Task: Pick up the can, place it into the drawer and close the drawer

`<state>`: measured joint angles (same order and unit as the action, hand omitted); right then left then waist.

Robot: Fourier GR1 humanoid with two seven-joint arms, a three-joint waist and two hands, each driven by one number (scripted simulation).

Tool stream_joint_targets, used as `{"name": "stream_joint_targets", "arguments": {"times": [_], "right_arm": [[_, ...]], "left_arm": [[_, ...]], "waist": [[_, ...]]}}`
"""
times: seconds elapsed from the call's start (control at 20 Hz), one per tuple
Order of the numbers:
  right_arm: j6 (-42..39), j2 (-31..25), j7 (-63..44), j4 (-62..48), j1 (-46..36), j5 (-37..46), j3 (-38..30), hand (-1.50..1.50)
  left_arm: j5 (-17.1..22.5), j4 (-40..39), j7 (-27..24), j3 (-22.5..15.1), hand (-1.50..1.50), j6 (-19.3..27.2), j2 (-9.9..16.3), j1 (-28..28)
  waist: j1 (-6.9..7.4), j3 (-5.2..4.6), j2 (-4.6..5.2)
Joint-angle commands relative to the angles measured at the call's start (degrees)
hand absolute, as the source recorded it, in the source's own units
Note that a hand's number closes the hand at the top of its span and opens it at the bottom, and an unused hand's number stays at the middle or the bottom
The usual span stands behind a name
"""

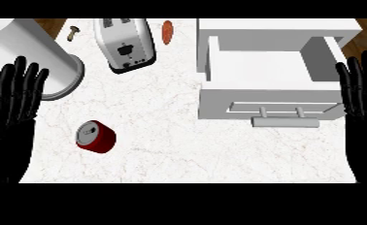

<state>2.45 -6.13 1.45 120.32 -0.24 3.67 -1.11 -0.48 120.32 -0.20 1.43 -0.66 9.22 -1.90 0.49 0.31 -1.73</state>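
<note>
A red can (95, 136) with a silver lid stands on the white marble counter at the lower left. The white drawer (265, 69) is pulled open at the right, its inside bare, with a grey bar handle (284, 122) on its front. My left hand (19, 93) rests open at the left edge, fingers up, a little up and left of the can and apart from it. At the right edge my right hand (353, 86) rests open beside the drawer's right wall. Neither hand holds anything.
A white toaster (125, 44) stands at the back, left of the drawer. A tall white cylinder (39, 54) stands at the far left near my left hand. A small brown mushroom-like item (73, 32) and an orange-brown oval item (168, 31) lie at the back edge.
</note>
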Motion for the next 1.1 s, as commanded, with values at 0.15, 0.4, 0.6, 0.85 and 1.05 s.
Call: {"name": "stream_joint_targets", "arguments": {"times": [0.15,0.4,0.6,0.85,1.05], "right_arm": [[0.60,1.94,-0.32,0.62,-0.32,1.53,3.00,-1.50],[2.67,3.20,-10.39,-6.44,1.79,0.85,1.61,-1.50],[-0.28,0.97,-13.28,-0.16,7.22,-2.83,-0.56,-1.50],[-1.64,2.76,-10.54,2.41,12.88,-1.53,1.64,-1.50],[-4.71,-0.28,-8.93,-2.93,9.23,-5.71,-4.39,-1.50]], "left_arm": [[12.51,5.75,-2.13,-0.32,-1.50,-10.70,2.28,-3.39],[11.83,1.51,8.75,-1.85,-1.50,-11.88,5.49,-10.30],[11.84,8.15,14.56,-3.40,-1.50,-10.85,4.71,-12.51],[14.14,10.27,11.81,1.32,-1.50,-14.66,4.39,-17.97],[17.19,8.58,15.80,4.07,-1.50,-13.44,2.76,-14.50]], "waist": [[0.00,-0.36,1.59],[0.58,-0.32,1.93],[-0.47,-0.28,1.60],[-0.36,-0.31,1.60],[-0.40,-0.31,1.69]]}}
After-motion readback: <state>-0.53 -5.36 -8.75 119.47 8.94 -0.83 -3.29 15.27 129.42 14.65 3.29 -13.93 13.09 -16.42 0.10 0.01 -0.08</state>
